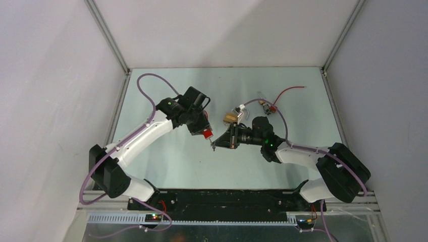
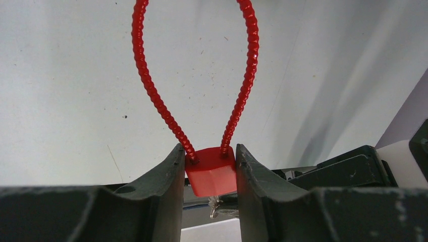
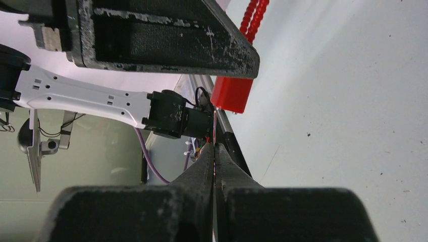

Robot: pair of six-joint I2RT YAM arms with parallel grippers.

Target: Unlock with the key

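Note:
My left gripper (image 2: 208, 151) is shut on a red plastic block (image 2: 212, 174). A red ribbed wire loop (image 2: 151, 91) rises from the block's top. The block is held above the table, near its middle (image 1: 206, 133). My right gripper (image 3: 215, 146) is shut on the key (image 3: 215, 126), a thin silvery sliver seen edge-on. The key rises from the fingertips to the underside of the red block (image 3: 231, 95). In the left wrist view the key (image 2: 215, 206) shows just under the block. Whether its tip is inside the block is hidden.
A small brass padlock (image 1: 231, 118) lies behind the right gripper. Further right are another small lock (image 1: 265, 106) and a loose red wire (image 1: 288, 91). Grey walls enclose the table on three sides.

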